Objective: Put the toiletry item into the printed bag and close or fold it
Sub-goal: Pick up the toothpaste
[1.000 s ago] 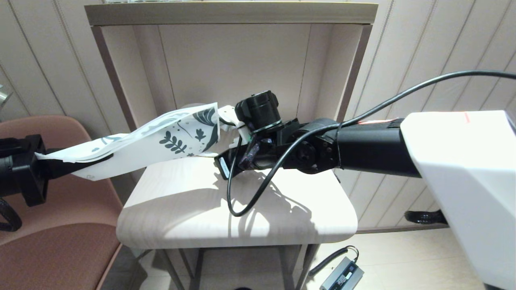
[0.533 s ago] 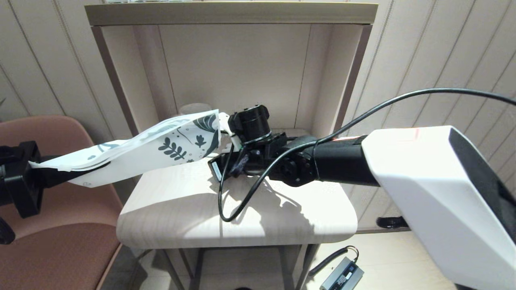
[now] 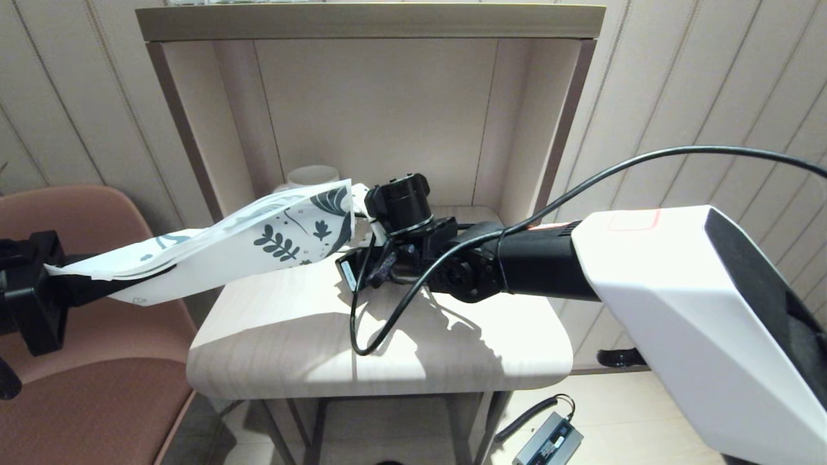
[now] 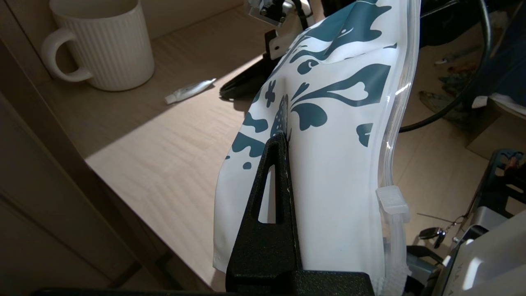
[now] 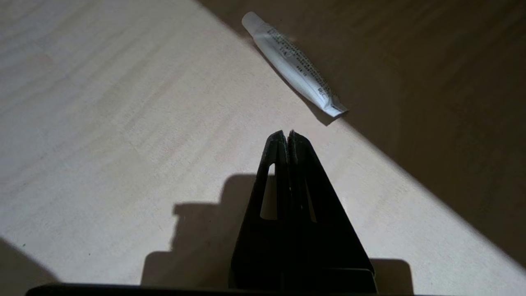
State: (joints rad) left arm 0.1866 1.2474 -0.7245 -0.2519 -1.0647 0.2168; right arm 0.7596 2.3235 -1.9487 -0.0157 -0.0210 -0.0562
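The printed bag (image 3: 213, 248) is held clear of the bench (image 3: 387, 336) by the left gripper (image 4: 283, 144), whose fingers are clamped on the plain white end out past the bench's left edge. The leaf-printed end reaches in over the bench toward the right arm's wrist. The bag's long axis runs roughly left to right, rising slightly toward the printed end. Its zip track and white slider (image 4: 392, 199) lie along one long edge.

The toiletry item, a small white tube (image 5: 294, 63), lies flat on the bench, not yet picked up, between the white ribbed mug (image 4: 104, 43) and the right gripper (image 5: 286, 135). That gripper hovers low just short of the tube's crimped end, its fingers pressed together and empty. The tube's cap end points away from the gripper, toward the mug side, and its length lies slantwise to the fingers.

The pick-up appears to be the step in hand. The fingers should be opened first, then brought down astride the middle of the tube and across its length. The bag should be kept steady and its mouth held accessible.
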